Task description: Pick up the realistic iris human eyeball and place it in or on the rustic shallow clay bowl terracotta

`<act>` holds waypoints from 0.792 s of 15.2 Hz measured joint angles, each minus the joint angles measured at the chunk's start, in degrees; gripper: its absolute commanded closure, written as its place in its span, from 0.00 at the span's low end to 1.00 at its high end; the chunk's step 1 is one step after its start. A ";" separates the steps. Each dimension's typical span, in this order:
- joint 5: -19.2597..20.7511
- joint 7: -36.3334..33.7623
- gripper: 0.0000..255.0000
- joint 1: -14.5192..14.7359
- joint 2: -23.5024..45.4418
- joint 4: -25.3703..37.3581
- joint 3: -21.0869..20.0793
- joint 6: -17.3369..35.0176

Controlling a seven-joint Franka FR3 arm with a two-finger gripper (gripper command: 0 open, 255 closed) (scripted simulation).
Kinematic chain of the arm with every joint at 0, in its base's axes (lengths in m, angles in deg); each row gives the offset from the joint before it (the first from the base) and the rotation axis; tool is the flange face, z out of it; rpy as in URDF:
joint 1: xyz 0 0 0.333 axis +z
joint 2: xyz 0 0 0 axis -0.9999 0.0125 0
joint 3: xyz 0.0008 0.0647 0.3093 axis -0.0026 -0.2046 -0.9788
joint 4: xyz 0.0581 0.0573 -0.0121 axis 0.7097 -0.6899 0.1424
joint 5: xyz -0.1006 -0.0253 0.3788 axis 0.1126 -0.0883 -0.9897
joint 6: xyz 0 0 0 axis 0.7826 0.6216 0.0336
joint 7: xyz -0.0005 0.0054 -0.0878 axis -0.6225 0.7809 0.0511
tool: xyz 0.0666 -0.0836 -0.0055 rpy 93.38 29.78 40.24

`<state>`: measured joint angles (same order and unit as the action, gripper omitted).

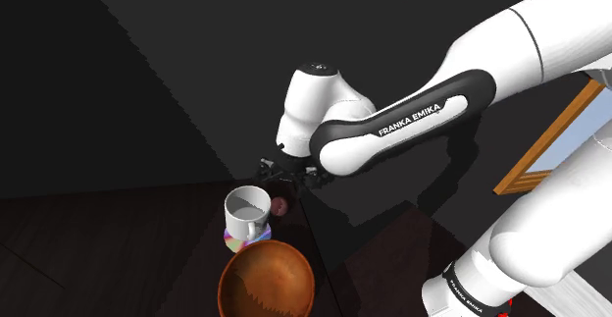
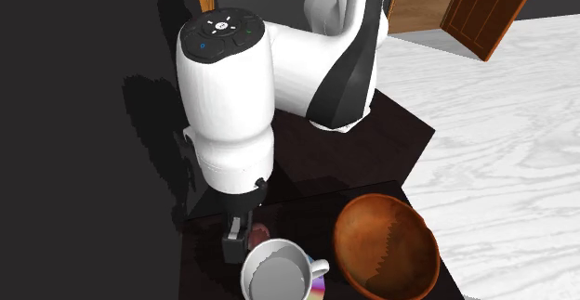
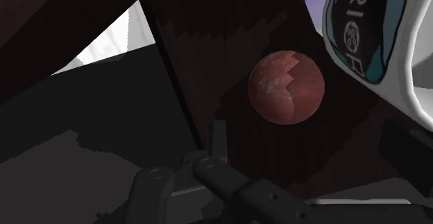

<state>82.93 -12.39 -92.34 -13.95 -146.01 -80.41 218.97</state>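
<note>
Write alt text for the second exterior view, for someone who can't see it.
A white robot arm reaches down, its black tool low over a dark tabletop beside a small reddish eyeball. A white mug stands nearest the camera, with a brown shallow bowl to the view's right.

There is one dark reddish-brown mottled ball (image 1: 280, 207) (image 2: 261, 230) (image 3: 286, 87), one white mug with printed sides (image 1: 247, 212) (image 2: 276, 272) (image 3: 368, 35) and one shallow orange-brown round bowl (image 1: 267, 281) (image 2: 386, 247). Ball and bowl each sit just beside the mug, on different sides.
</note>
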 measured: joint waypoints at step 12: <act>5.85 -4.64 0.00 -0.06 5.42 0.14 0.40 4.91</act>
<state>88.78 -17.03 -92.40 -8.54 -145.88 -80.01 223.89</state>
